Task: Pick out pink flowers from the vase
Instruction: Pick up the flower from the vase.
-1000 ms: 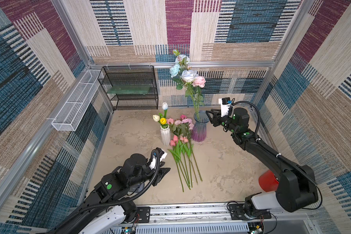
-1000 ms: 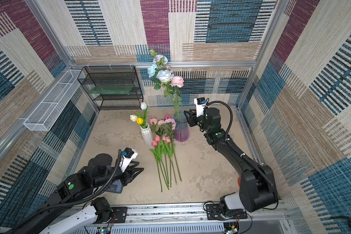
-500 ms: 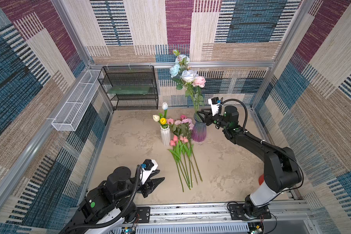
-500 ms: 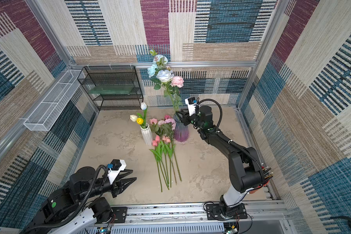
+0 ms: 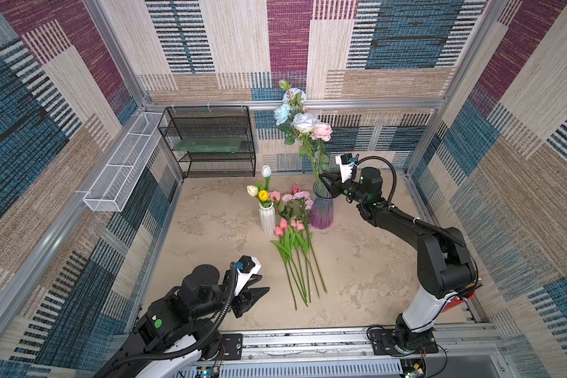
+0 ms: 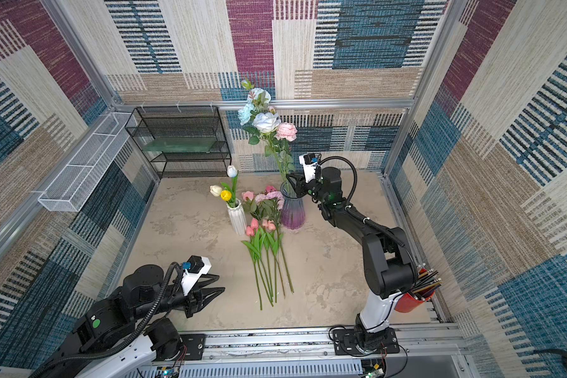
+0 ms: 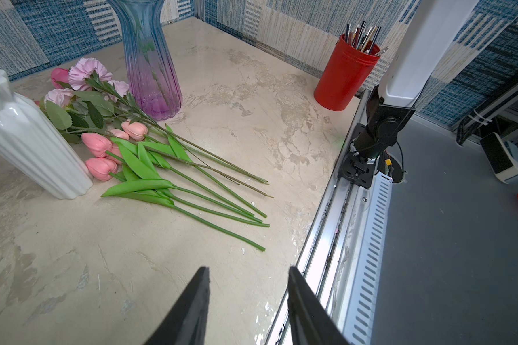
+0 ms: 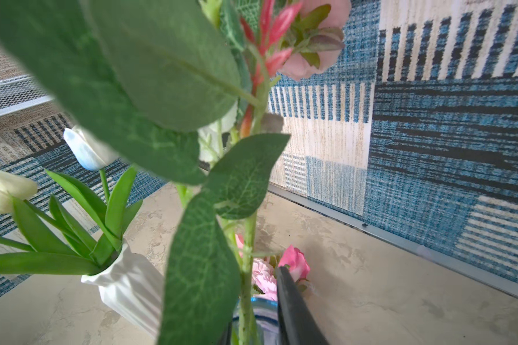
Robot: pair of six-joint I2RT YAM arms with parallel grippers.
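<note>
A purple-blue glass vase [image 5: 321,209] [image 6: 292,209] holds tall stems with pale blue and white roses and one pink rose [image 5: 321,131] [image 6: 286,131] [image 8: 311,44]. My right gripper [image 5: 323,180] [image 6: 290,179] [image 8: 253,298] sits at the vase mouth with its jaws round a green stem [image 8: 247,254]. A gap still shows between that stem and the visible finger, and a leaf hides the other finger. Several pink flowers [image 5: 292,225] [image 6: 262,225] [image 7: 102,143] lie on the table beside the vase. My left gripper [image 5: 262,284] [image 6: 220,283] [image 7: 248,268] hovers open and empty near the front.
A white ribbed vase [image 5: 266,217] [image 7: 27,134] with white, yellow and pale blue tulips stands left of the lying flowers. A red cup of pencils [image 6: 413,297] [image 7: 341,77] stands by the right arm's base. A black mesh rack [image 5: 210,140] and a white wire basket [image 5: 121,163] line the back left.
My right gripper has moved left to the stems at the vase mouth and its jaws have narrowed. My left arm has drawn back toward the front edge, away from the lying flowers.
</note>
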